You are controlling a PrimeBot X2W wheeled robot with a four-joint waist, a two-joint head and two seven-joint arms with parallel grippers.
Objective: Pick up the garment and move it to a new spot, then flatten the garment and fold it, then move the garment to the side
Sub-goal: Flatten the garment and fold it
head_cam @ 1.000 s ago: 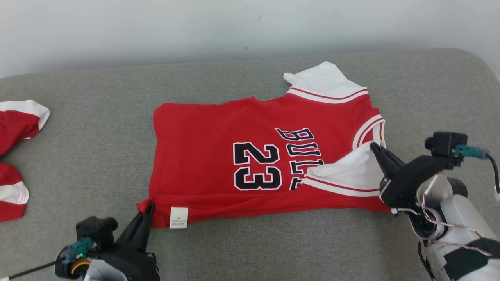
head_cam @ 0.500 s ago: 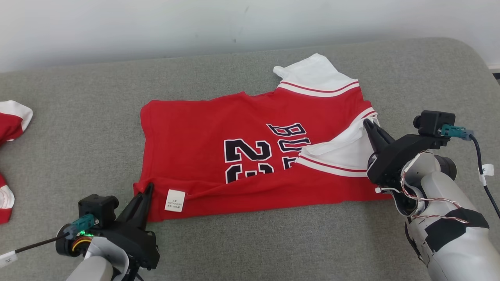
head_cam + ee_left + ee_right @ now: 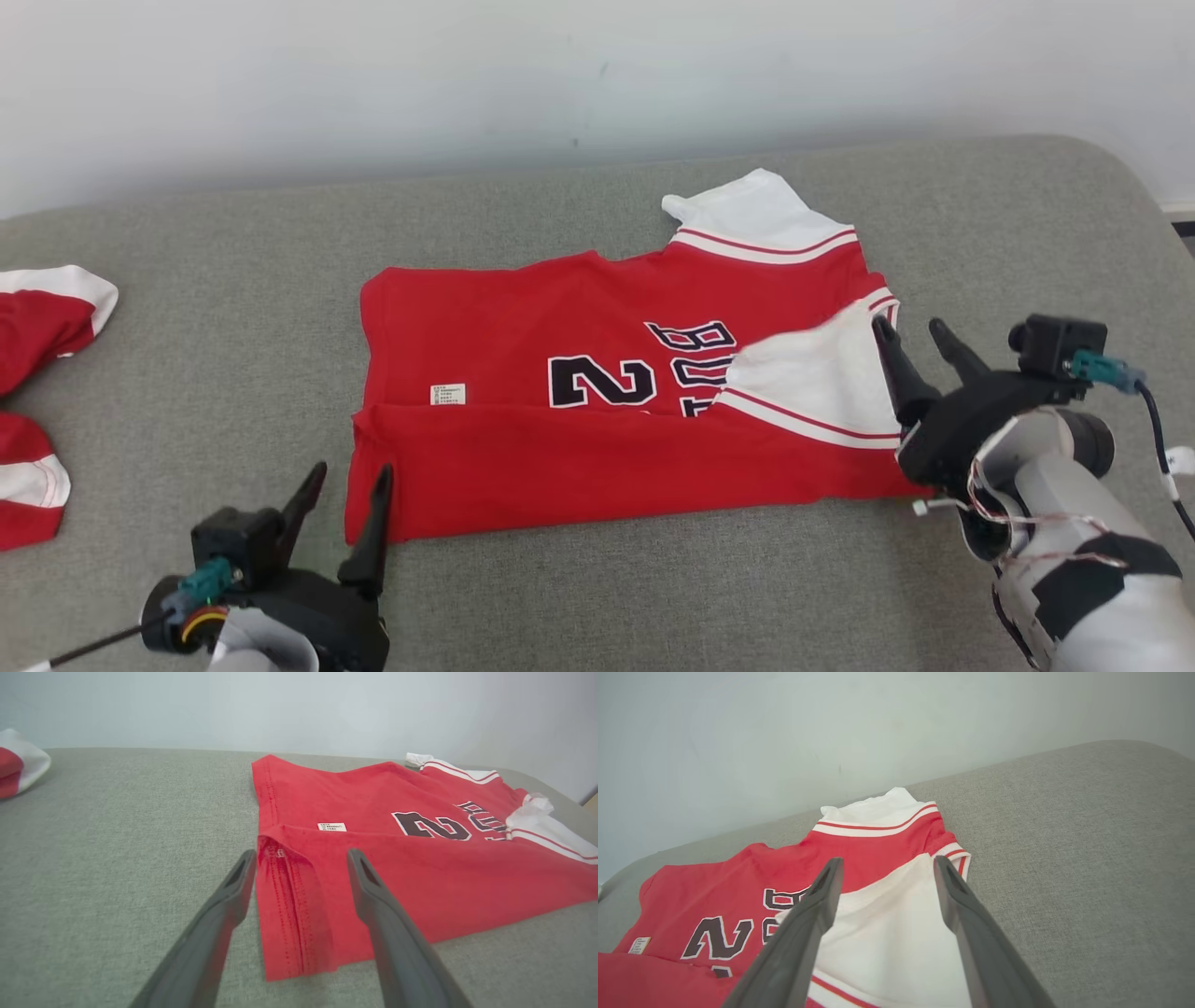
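Although its near long edge is already turned over onto the printed number, the red shirt (image 3: 607, 439) looks only partly folded. It lies sideways across the middle of the grey cushion (image 3: 233, 280), hem toward the left and collar end toward the right. The left gripper (image 3: 350, 469) stands with fingers spread wide and empty, and in the left wrist view the near hem corner sits between them. The right gripper (image 3: 907, 324) is likewise spread and empty, just beside the white sleeve (image 3: 822, 383) that lies folded over the chest.

Judged by its drape, the shirt is light, thin and limp. It would sag from any single hold, and the loose upper layer could slide off the lower one. The stitched hem and the striped sleeve band, being doubled cloth, probably offer the firmest hold. A matched pinch at both ends, one per gripper, should keep the folded edge straight. A second red and white garment (image 3: 37, 317) lies well apart at the cushion's left side.
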